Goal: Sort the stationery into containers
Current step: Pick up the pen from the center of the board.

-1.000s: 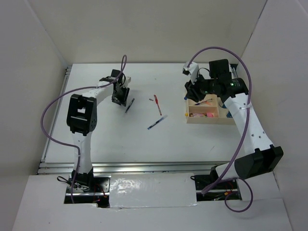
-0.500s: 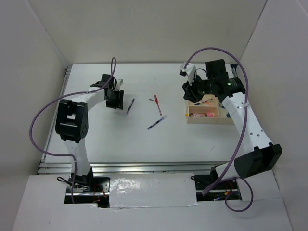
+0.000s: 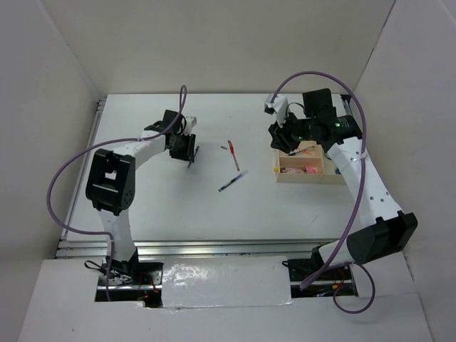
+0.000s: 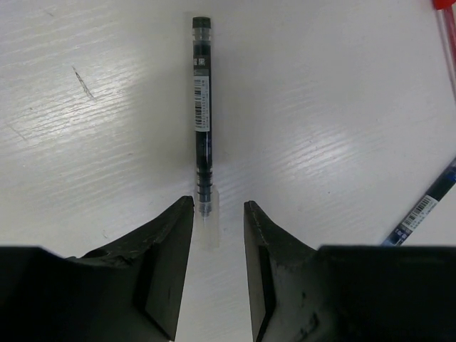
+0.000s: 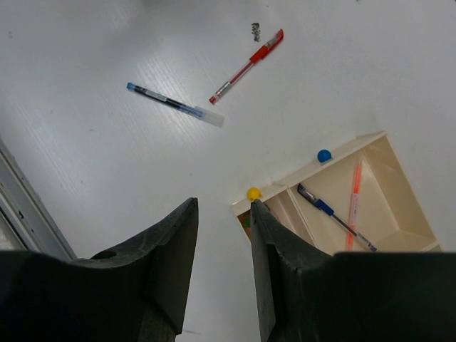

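A dark blue pen (image 4: 201,107) lies on the white table, and its clear-capped tip reaches between the fingertips of my left gripper (image 4: 219,206). That gripper is open and touches nothing; from above it (image 3: 187,148) hangs right over the same pen (image 3: 193,156). A red pen (image 3: 232,153) and a blue pen (image 3: 233,180) lie loose mid-table. The wooden tray (image 3: 306,179) stands at the right with pink items inside. My right gripper (image 5: 223,203) is open and empty, raised beside the tray's (image 5: 356,144) left corner. One compartment holds a blue pen (image 5: 335,216) and an orange pen (image 5: 354,203).
A yellow ball (image 5: 254,193) and a blue ball (image 5: 324,155) sit on the tray's rim. In the right wrist view, a small dark speck (image 5: 255,29) lies by the red pen (image 5: 247,65), away from the blue pen (image 5: 174,105). White walls enclose the table.
My left gripper swung left away from the dark pen, then came back right over it, jaws a little narrower than at its widest. The right arm barely shifted.
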You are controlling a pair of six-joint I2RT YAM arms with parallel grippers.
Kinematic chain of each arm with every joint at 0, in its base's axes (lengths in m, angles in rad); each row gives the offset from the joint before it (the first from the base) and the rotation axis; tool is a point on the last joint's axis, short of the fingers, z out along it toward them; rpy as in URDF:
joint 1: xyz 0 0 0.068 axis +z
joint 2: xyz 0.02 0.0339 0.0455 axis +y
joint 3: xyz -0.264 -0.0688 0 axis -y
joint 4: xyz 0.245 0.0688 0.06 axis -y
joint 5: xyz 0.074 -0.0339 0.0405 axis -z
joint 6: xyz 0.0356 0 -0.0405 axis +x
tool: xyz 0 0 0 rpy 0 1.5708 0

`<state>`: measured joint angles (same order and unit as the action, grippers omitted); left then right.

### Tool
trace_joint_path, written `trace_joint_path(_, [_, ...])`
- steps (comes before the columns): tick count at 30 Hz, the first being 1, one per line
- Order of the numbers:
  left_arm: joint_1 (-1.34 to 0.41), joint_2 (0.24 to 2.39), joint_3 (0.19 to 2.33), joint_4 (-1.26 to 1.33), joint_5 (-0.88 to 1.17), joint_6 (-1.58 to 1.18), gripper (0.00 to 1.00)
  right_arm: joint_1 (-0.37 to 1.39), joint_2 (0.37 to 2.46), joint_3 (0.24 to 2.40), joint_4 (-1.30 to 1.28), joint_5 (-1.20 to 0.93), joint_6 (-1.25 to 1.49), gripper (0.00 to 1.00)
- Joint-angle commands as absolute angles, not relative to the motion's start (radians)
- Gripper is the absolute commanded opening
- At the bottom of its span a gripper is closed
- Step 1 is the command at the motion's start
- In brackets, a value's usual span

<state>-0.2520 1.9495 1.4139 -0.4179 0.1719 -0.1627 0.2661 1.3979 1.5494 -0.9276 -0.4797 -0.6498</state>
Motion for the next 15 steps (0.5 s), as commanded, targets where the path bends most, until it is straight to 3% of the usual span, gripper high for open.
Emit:
trace_joint_path(1, [-0.267, 1.994, 1.45, -0.406, 0.123, -0.164, 0.47, 0.278, 1.397, 1.554, -0.899, -0.477, -0.663, 0.42])
trace_joint_path(12, [-0.325, 2.086, 1.465, -0.428, -0.055, -0.104, 0.4, 0.299, 1.365, 1.516, -0.888, -0.485, -0.699, 0.42])
trace_joint_path(14, [-0.327, 2.098, 1.465, -0.43, -0.07, -0.094, 0.28, 0.307, 1.358, 1.506, -0.882, -0.485, -0.703, 0.43])
trace_joint_path(15, [-0.327, 2.102, 1.463, -0.434, -0.075, -0.092, 0.17, 0.311, 1.355, 1.5, -0.873, -0.476, -0.692, 0.44])
